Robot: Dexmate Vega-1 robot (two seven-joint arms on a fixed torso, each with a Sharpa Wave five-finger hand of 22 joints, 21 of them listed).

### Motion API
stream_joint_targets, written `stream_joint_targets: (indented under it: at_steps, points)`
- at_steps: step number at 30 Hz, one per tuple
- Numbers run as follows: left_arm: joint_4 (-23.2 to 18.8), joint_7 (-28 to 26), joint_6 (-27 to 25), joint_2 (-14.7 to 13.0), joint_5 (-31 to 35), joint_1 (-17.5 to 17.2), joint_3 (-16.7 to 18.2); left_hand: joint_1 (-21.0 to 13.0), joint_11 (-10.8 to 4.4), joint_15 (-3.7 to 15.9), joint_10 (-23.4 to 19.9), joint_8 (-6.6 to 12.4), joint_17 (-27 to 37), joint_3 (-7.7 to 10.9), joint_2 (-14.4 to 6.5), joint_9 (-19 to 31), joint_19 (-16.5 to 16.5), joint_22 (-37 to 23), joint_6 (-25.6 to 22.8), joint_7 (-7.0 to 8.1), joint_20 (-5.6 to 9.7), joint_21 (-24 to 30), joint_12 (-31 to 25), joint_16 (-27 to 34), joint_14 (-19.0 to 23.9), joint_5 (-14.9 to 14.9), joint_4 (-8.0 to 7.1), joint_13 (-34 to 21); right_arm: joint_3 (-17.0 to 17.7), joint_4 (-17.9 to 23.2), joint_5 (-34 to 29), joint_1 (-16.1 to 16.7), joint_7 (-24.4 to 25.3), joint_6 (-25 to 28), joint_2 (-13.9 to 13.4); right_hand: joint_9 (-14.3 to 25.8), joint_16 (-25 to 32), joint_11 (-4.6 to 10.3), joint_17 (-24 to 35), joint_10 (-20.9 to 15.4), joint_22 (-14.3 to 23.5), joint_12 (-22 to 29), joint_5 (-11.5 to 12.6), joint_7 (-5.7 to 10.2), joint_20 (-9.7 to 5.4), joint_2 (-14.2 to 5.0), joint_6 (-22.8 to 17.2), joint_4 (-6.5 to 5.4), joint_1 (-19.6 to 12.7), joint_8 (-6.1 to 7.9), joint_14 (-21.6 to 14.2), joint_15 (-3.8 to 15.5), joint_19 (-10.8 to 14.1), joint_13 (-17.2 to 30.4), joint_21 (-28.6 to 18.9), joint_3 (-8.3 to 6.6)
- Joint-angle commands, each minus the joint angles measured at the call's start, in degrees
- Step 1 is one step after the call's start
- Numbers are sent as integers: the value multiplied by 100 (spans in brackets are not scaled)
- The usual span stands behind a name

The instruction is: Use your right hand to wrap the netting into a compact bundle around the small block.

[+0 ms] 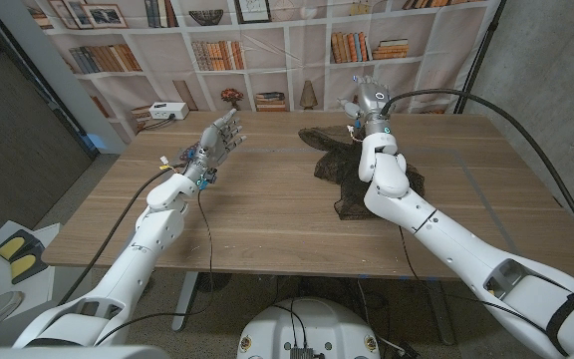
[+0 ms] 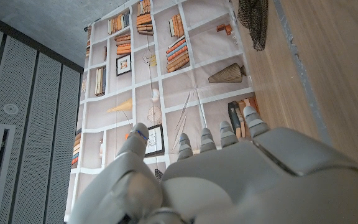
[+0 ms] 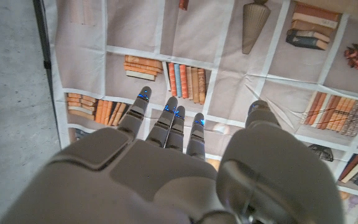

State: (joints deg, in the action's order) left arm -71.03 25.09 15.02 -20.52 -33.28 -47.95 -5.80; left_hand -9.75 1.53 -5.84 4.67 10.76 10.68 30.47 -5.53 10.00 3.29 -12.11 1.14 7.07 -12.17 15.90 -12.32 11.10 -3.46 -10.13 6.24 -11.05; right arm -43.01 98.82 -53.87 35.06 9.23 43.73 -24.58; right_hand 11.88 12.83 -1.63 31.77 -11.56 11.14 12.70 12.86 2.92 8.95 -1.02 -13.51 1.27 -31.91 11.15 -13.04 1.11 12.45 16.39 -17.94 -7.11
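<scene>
Both white robot arms reach in from the near corners of the wide wooden table (image 1: pixel 267 214), the largest thing in the head view. Behind it hangs a printed backdrop of a white bookshelf (image 1: pixel 267 50) with rows of orange and brown books, picture frames and small ornaments; the same backdrop faces both wrist cameras.

On the right half of the table lies the dark brown mesh netting (image 1: pixel 339 172), spread loosely in an irregular patch, one narrow strip running toward the table's middle at its far end. The right forearm crosses over the netting and hides part of it. In the left wrist view a corner of the netting (image 2: pixel 253 22) shows on the wood. The small block cannot be made out; whether it lies under the mesh is not clear.

The right hand (image 1: pixel 367 100) is raised above the far end of the netting, fingers spread and pointing up toward the backdrop, holding nothing; in the right wrist view the right hand (image 3: pixel 166 168) shows its fingers (image 3: pixel 166 121) straight and apart.

The left hand (image 1: pixel 219 135) is lifted over the left half of the table, well apart from the netting, its fingers extended and empty, as the left wrist view also shows (image 2: pixel 229 180).

A small white box (image 1: pixel 165 111) sits at the table's far left edge.
</scene>
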Motion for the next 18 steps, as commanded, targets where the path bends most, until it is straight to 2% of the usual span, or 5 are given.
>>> stream_joint_targets:
  at_steps: [1, 8, 9, 12, 18]
  points:
    - [-89, -65, 16, -23, -36, -127, 80, 31, 3, -18, -20, -7, 14, 35, -6, 28, -29, -20, -32, 25, -9, -9, -6, 0, 62, -13, 0, -20, -614, -648, 42, -827, -1184, -798, -28, 19, -52, -24, -15, 156, 18, -52, 25, -17, 21, 16, 118, -6, 41, -44, 138, -28, -68, 20, 53, 38]
    - [-256, -88, -63, -134, -27, -241, 107, 41, 72, -45, -306, 7, 14, 38, -2, 28, -28, -20, -75, 3, -8, -13, -107, 20, 120, -12, 1, -20, -774, -1251, 49, -1145, -1440, -1118, 190, 23, -72, -33, -30, 222, 20, -65, 46, -23, 46, 17, 160, -6, 60, -33, 195, -56, -121, 25, 79, 47]
    - [-315, -90, -84, -171, -19, -281, 110, 44, 79, -46, -354, 11, 14, 38, -1, 28, -29, -20, -87, -6, -8, -14, -123, 24, 134, -12, 2, -20, -809, -1484, 72, -1248, -1483, -1154, 286, 23, -72, -26, -31, 224, 20, -65, 48, -30, 44, 17, 160, -7, 64, -30, 195, -52, -122, 26, 81, 49]
    - [-422, -131, -111, -204, -21, -358, 128, 51, 124, -51, -463, 17, 14, 37, 2, 28, -28, -20, -111, -10, -8, -15, -159, 36, 170, -11, 0, -22, -876, -1782, 99, -1401, -1605, -1233, 376, 24, -71, -39, -33, 243, 21, -69, 52, -37, 47, 15, 166, -13, 79, -27, 198, -60, -131, 27, 86, 54]
    - [-661, -251, -126, -259, -20, -527, 176, 57, 152, -57, -511, 20, 15, 36, 4, 28, -30, -21, -126, -22, -8, -15, -172, 39, 185, -11, -2, -23, -1039, -2229, 61, -1625, -1771, -1292, 504, 25, -86, -64, -40, 270, 22, -71, 65, -52, 65, 18, 232, -18, 99, -38, 244, -69, -170, 30, 104, 65]
